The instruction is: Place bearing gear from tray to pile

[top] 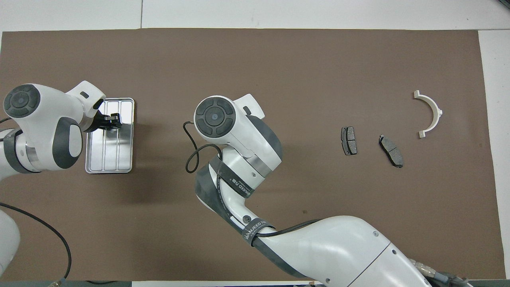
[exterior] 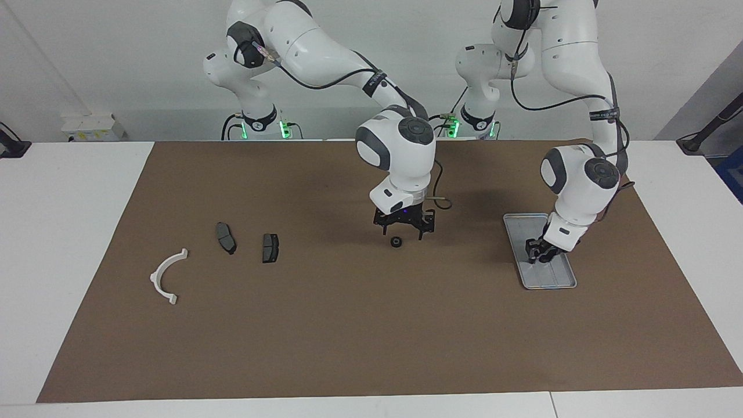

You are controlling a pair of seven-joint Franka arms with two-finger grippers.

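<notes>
- So, right gripper (exterior: 404, 230) hanging spread open just over the bearing gear (exterior: 396, 242), mid brown mat (exterior: 348, 325); gear hidden under that arm's wrist from overhead.
- Left gripper (exterior: 540, 253) down in the tray (exterior: 548, 283) at the left arm's end; can't tell if clenched or grasping anything.
- Pile (exterior: 270, 248) well apart toward the right arm's end: two dark pads (exterior: 226, 237), white arc bracket (exterior: 168, 276) farther from the robots.

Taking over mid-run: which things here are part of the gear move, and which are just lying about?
In the job: tray; black gear on the mat; pile: two pads, white bracket; left gripper; right gripper.
Lying about: brown mat.
</notes>
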